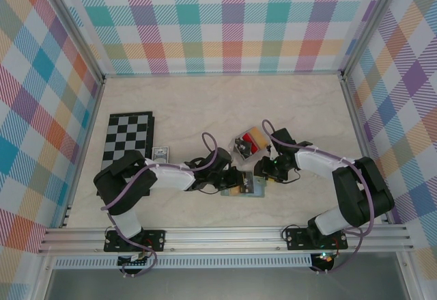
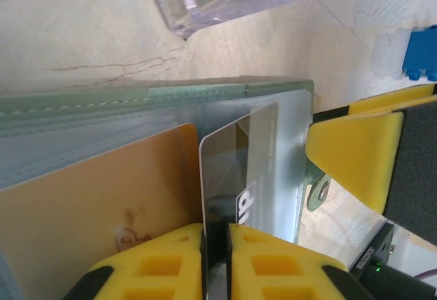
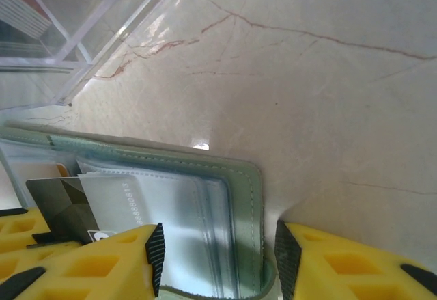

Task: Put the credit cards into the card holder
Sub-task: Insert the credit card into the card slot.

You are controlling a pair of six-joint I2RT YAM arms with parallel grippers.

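Observation:
The sage-green card holder [image 1: 244, 190] lies open on the table between both grippers. In the left wrist view my left gripper [image 2: 217, 259] is slightly open over a dark grey card [image 2: 235, 177], lying face up with its far end inside a clear pocket of the card holder [image 2: 171, 96]. An orange-tan card [image 2: 102, 197] sits in the pocket beside it. My right gripper [image 3: 218, 252] is open, its fingers straddling the card holder's [image 3: 249, 177] end; the dark grey card [image 3: 61, 208] shows at the left. More cards, red and orange [image 1: 251, 141], lie in the clear tray.
The clear plastic tray [image 1: 240, 148] stands just behind the card holder, close to both grippers. A folded chessboard [image 1: 126, 139] lies at the left with a small banknote-like item [image 1: 160, 153] beside it. A blue object [image 2: 420, 54] sits at the right.

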